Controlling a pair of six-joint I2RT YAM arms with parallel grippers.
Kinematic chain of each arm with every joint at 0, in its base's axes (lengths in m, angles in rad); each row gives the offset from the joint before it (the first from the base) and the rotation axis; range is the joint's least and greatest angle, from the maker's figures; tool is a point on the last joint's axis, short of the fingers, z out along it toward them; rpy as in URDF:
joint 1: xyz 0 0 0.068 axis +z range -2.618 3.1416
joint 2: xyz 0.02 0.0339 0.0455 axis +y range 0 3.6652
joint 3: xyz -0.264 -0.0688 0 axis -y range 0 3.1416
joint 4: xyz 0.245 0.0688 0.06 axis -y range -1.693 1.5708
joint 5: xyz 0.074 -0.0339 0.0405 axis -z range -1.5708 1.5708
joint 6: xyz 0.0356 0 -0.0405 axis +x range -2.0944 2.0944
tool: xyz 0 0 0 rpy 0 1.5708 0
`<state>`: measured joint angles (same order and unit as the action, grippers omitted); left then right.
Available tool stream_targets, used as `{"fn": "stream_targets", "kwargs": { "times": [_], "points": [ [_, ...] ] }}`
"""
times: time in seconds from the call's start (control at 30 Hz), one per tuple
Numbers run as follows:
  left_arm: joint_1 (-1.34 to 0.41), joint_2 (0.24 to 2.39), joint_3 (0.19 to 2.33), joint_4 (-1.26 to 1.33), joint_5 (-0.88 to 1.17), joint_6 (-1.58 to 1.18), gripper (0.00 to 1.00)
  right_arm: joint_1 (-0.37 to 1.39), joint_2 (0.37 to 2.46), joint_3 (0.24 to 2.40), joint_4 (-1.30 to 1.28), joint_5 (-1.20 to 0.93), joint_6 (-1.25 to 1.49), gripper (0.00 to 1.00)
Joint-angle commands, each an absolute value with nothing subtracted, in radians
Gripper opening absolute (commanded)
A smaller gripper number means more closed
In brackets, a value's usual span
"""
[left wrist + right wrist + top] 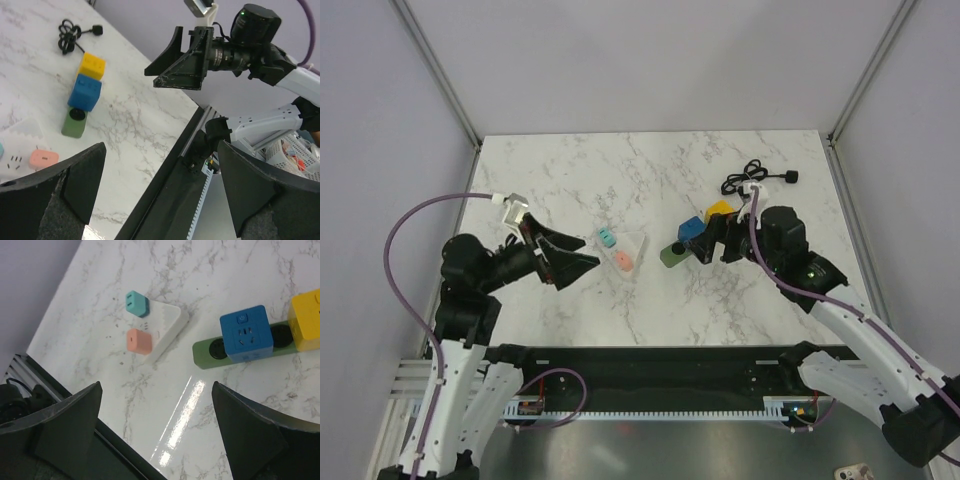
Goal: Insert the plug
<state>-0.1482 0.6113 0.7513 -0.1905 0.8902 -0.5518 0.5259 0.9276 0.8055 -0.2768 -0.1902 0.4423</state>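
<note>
A green power strip [672, 256] lies right of centre with a blue cube adapter [692, 230] and a yellow cube adapter [719, 211] on it. A round socket at its near end is bare [218, 348]. A teal plug [607, 238] and a pink plug [623, 262] rest on a white tray [638, 243]. My left gripper [570, 262] is open and empty, left of the tray. My right gripper [705, 243] is open and empty, above the strip. The right wrist view shows the teal plug [136, 303], pink plug [139, 341] and blue adapter [246, 333].
A coiled black cable [752, 180] with a black plug end lies at the back right, behind the yellow adapter. The table's near edge and black rail [650, 360] run below both grippers. Grey walls enclose the table.
</note>
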Motion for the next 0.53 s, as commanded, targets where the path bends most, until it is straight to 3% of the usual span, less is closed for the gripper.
{"fn": "stream_targets", "kwargs": {
  "times": [0.0,0.5],
  "points": [
    [-0.15,0.545,0.831,-0.219,0.874,-0.521,1.0,0.522,0.852,0.882,-0.244,-0.238,0.477,0.98],
    [-0.15,0.462,0.856,-0.261,0.861,-0.514,1.0,0.522,0.684,0.851,-0.212,-0.137,0.5,0.98]
  ]
}}
